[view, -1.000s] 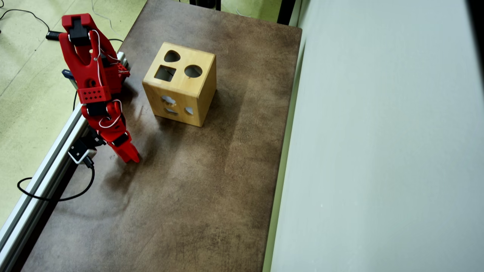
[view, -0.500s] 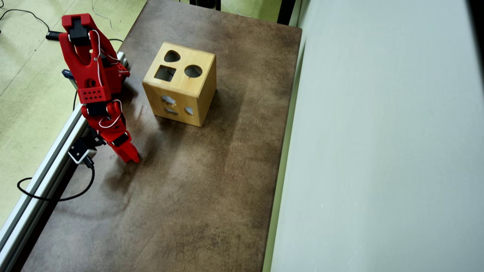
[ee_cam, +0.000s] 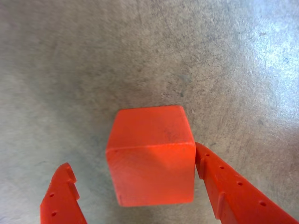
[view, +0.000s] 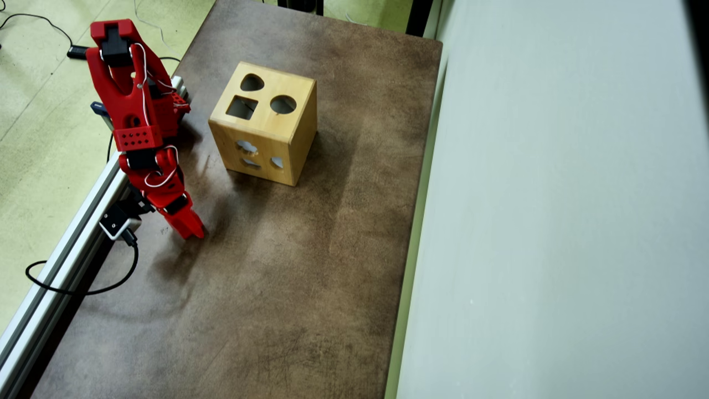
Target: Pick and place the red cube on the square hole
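In the wrist view the red cube [ee_cam: 152, 156] sits on the grey-brown table between my red fingers. My gripper [ee_cam: 131, 156] is open around it. The right finger [ee_cam: 233, 186] touches the cube's right side and the left finger [ee_cam: 63, 196] stands apart from it with a clear gap. In the overhead view my gripper [view: 191, 230] is low over the table's left side and hides the cube. The wooden shape-sorter box [view: 266, 124] stands farther up the table, with its square hole [view: 242, 107] on top next to a heart hole and a round hole.
An aluminium rail [view: 66, 249] runs along the table's left edge, with a black cable [view: 83, 288] looping over it. A pale wall or panel [view: 554, 221] borders the table's right edge. The brown table [view: 288, 288] stretches below the gripper.
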